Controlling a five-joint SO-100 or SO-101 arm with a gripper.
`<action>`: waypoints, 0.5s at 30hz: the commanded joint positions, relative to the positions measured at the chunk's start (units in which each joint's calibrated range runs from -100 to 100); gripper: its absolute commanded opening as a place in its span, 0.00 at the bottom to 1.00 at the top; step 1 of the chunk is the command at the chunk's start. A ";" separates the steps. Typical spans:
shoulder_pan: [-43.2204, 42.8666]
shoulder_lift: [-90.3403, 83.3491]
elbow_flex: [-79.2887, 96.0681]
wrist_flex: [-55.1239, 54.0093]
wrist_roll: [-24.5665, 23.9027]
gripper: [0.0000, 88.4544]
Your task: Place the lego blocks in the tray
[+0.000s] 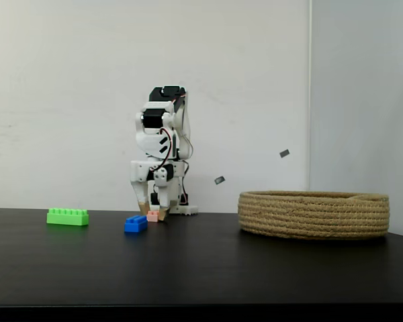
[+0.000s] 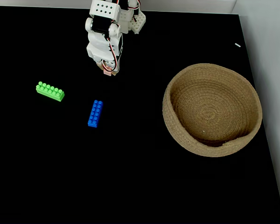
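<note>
Pink brick [image 1: 152, 216] sits between the lowered end effector [image 1: 153, 213] fingertips, half hidden from above [image 2: 108, 72]; actual grip unclear.

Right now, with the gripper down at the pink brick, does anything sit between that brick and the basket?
Nothing visible does. The pink brick sits at the gripper; bare black table runs from there to the basket. The blue brick and green brick lie off that path.

Green brick [image 2: 50, 91], blue brick [image 2: 95, 113], pink brick [image 1: 152, 216], tan basket [image 2: 177, 133], black table [image 2: 130, 177].
</note>
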 commanded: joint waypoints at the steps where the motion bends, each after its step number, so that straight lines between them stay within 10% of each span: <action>1: -0.50 -2.90 -1.00 -1.47 -2.44 0.00; 15: -17.73 -30.16 -13.41 -6.81 -26.13 0.00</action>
